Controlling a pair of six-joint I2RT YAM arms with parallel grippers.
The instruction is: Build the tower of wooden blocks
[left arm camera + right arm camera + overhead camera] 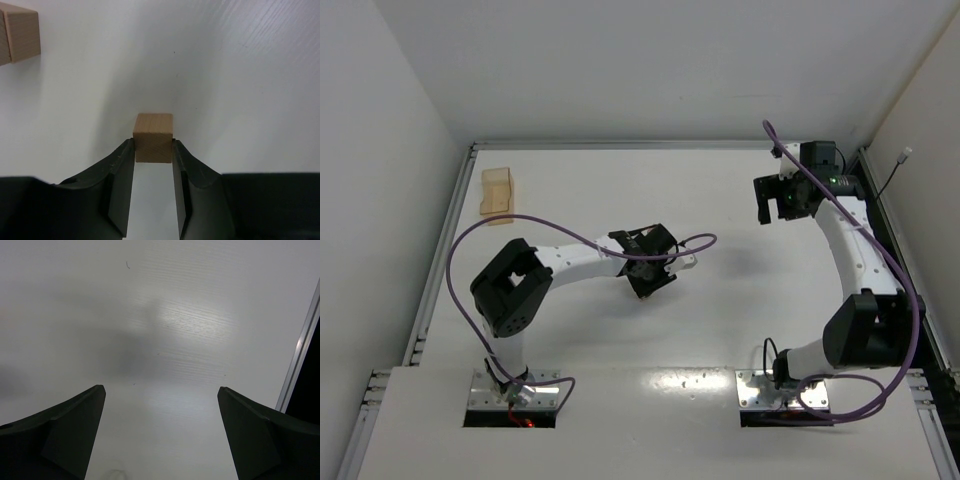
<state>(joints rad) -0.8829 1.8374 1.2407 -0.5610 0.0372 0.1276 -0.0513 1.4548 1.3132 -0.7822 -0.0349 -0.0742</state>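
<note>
Tan wooden cube (153,132) sits pinched in the left gripper (153,148), another block (21,31) at its ten o'clock; the right gripper (161,389) gapes wide.

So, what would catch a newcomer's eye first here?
A small wooden cube sits clamped between the fingers of the left gripper, out mid-table. The right gripper hangs wide open over the table at the far right, while a larger tan wooden piece lies near the far-left corner.
</note>
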